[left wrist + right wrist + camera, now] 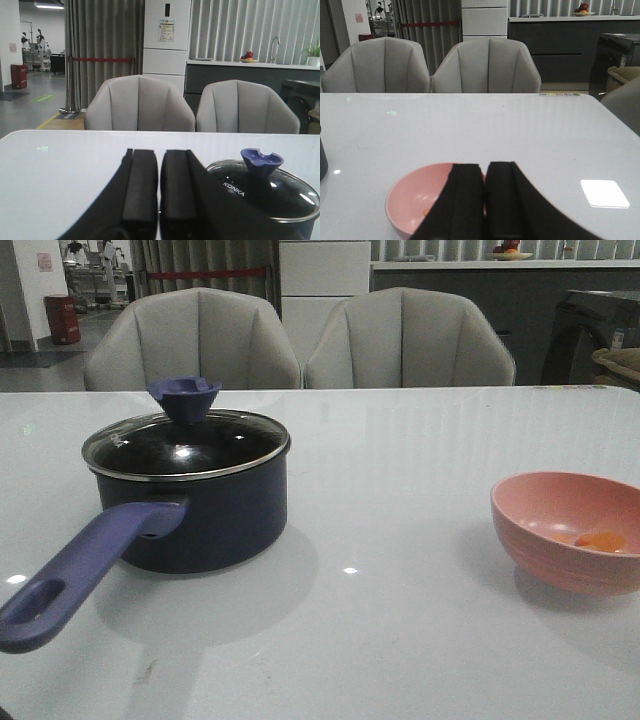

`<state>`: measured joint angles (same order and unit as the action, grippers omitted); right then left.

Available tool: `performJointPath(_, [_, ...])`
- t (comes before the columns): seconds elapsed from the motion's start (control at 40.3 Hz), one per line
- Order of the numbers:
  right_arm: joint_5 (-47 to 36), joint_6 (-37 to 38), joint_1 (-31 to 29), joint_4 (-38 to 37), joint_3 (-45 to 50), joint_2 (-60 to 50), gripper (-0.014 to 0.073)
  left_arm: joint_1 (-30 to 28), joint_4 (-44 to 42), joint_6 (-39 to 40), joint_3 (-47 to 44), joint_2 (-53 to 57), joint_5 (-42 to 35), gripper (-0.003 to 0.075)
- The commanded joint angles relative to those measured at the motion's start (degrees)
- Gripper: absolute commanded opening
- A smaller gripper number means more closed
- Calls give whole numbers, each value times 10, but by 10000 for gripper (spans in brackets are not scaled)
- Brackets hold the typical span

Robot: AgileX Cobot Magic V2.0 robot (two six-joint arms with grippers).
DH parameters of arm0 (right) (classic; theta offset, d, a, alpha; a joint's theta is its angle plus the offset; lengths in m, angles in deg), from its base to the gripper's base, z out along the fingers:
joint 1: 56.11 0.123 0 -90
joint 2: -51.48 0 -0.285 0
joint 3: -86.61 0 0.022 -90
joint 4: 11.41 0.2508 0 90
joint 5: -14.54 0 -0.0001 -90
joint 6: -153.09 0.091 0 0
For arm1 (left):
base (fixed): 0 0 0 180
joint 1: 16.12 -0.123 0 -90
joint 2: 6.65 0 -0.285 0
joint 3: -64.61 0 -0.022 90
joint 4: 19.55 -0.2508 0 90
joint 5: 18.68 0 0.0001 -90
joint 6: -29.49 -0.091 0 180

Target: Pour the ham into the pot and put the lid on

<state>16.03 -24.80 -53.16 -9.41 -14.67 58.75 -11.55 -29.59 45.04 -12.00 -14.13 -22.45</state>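
The dark navy pot stands at the left of the white table, its purple-blue handle pointing toward me. The glass lid with its purple-blue knob sits on the pot. The ham lies in the pink bowl at the right. No gripper shows in the front view. In the left wrist view my left gripper is shut and empty, beside the lid. In the right wrist view my right gripper is shut and empty, in front of the bowl, hiding most of the ham.
Two grey chairs stand behind the table's far edge. A bright patch of light lies on the table to the right of the bowl. The pot's edge shows in the right wrist view.
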Motion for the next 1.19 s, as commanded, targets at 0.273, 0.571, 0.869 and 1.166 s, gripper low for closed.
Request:
performJointPath(0.273, [-44,-1,-2,-6,6,-11,159,-1,14,4,210,-86,175,125])
performJointPath(0.571, [-44,-1,-2,-6,6,-11,159,-1,39,4,236,-140,186,125])
performJointPath(0.869, [-44,-1,-2,-6,6,-11,159,-1,39,4,236,-151,222,155])
performJointPath(1.166, [-44,-1,-2,-6,6,-11,159,4,37,2,248,-186,273,573])
